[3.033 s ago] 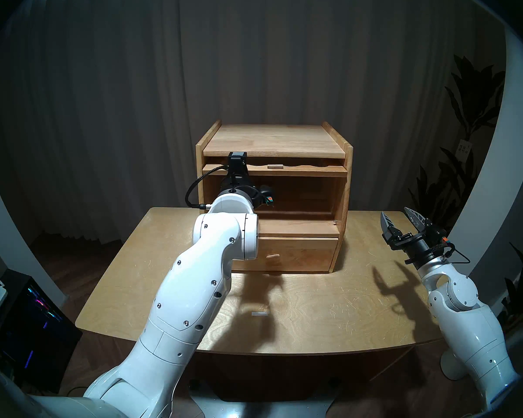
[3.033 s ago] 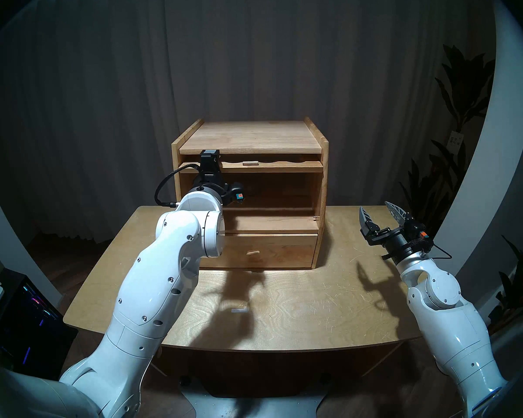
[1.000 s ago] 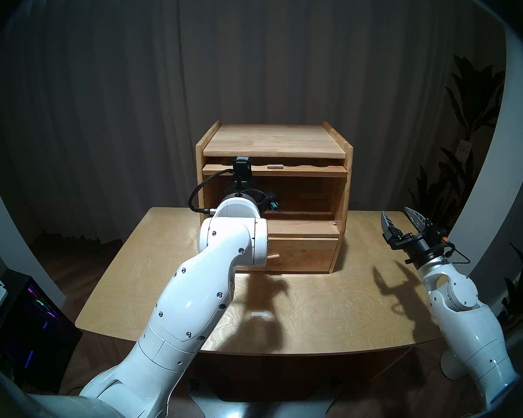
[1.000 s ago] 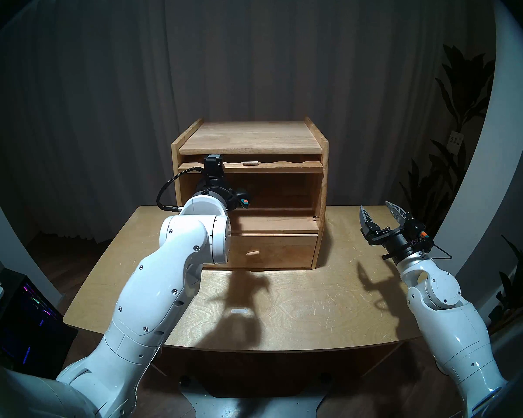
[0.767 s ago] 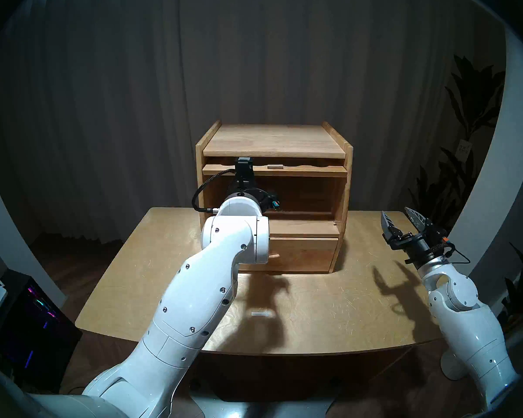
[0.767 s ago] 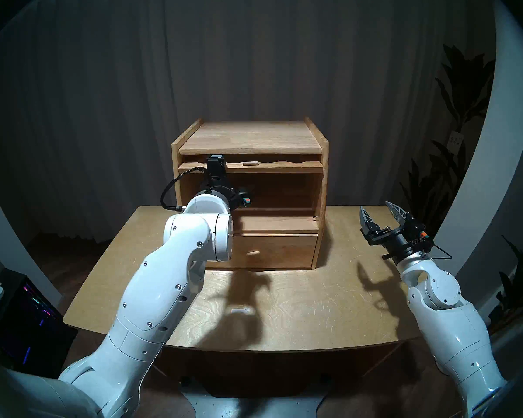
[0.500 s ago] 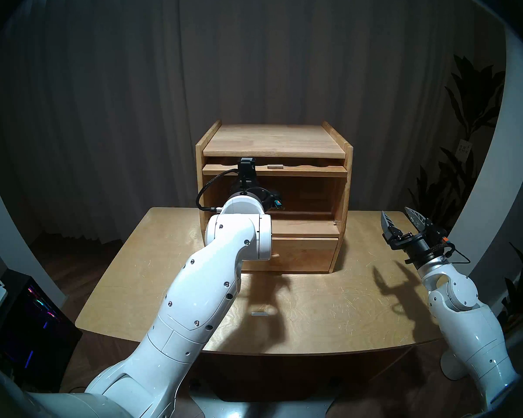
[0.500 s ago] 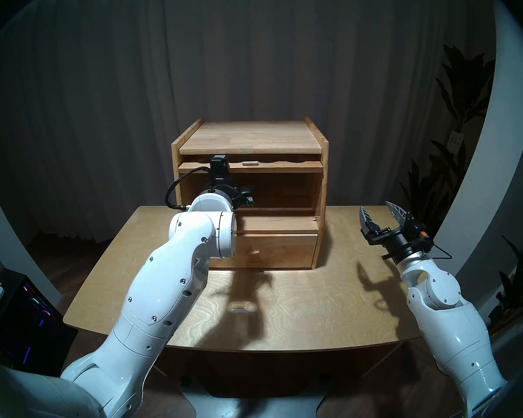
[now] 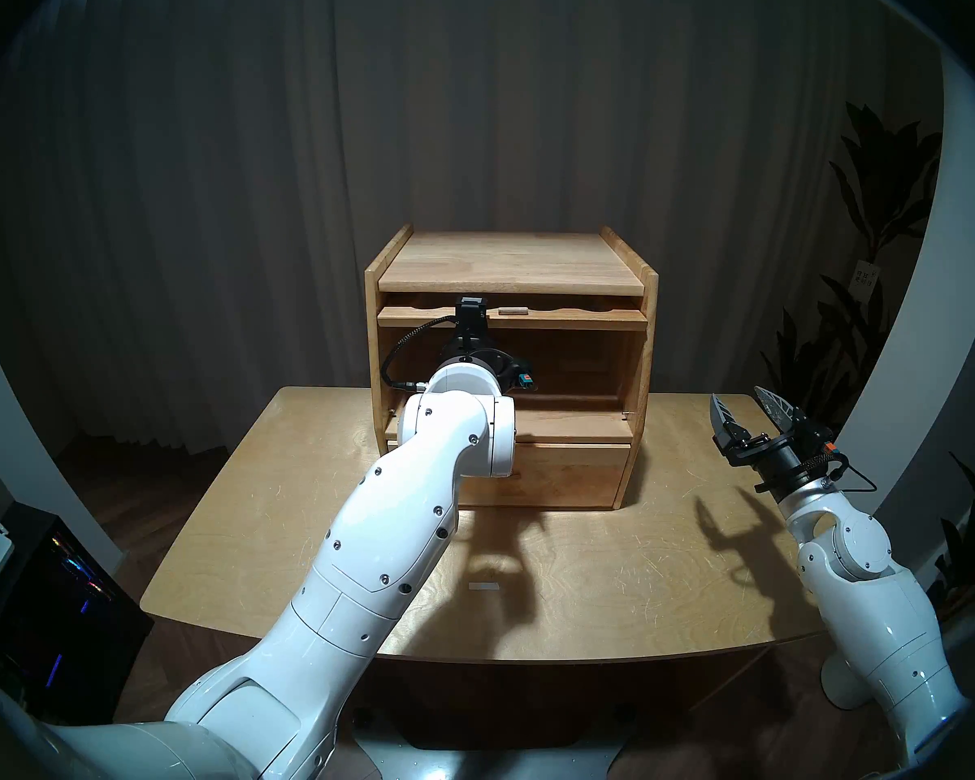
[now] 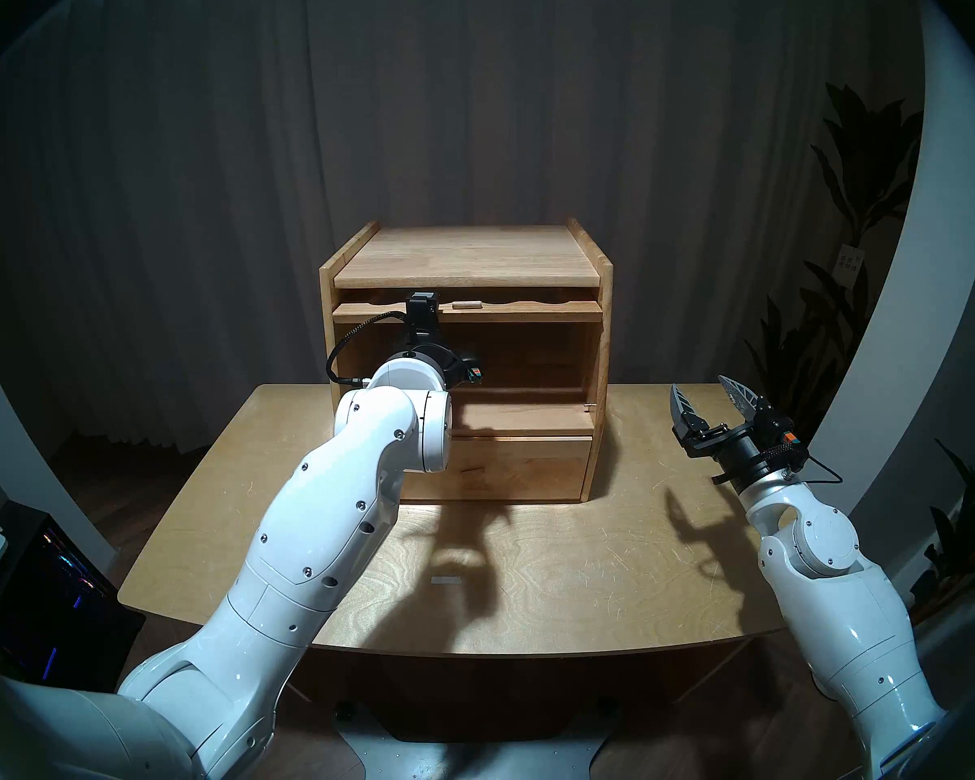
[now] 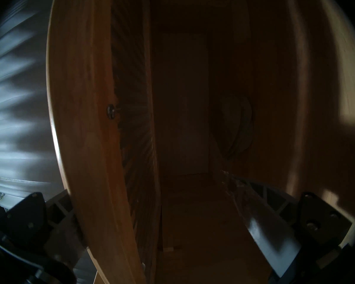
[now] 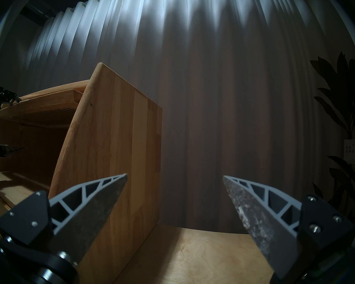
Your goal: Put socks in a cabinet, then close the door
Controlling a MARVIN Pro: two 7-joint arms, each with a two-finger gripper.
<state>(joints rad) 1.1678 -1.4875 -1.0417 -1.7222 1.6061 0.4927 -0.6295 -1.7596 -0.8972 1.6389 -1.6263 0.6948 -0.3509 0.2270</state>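
The cabinet point(image 9: 510, 261) stands at the back of the table, its upper compartment open. The door point(image 9: 575, 318) lies flat, raised under the top board, with its peg handle point(image 9: 512, 310) facing up. My left gripper point(image 9: 471, 326) is at the door's front edge, left of the peg. In the left wrist view it point(image 11: 172, 175) is open with the door's wooden rail point(image 11: 80, 134) and ribbed window point(image 11: 131, 113) between its fingers. A dim rounded bundle point(image 11: 236, 129), probably the socks, lies on the compartment floor. My right gripper point(image 9: 738, 404) is open and empty beside the cabinet's right wall point(image 12: 115, 144).
The lower drawer point(image 9: 569, 469) is shut, and its peg point(image 10: 472, 470) shows beside my left forearm. A small white strip point(image 9: 483, 586) lies on the table point(image 9: 614, 565). Dark plants point(image 9: 868, 199) stand at the right, a black computer case point(image 9: 52, 593) at the left, and curtains behind.
My left arm has slid to the right along the door's front edge, toward the peg handle. The door stays raised. The right arm has not moved.
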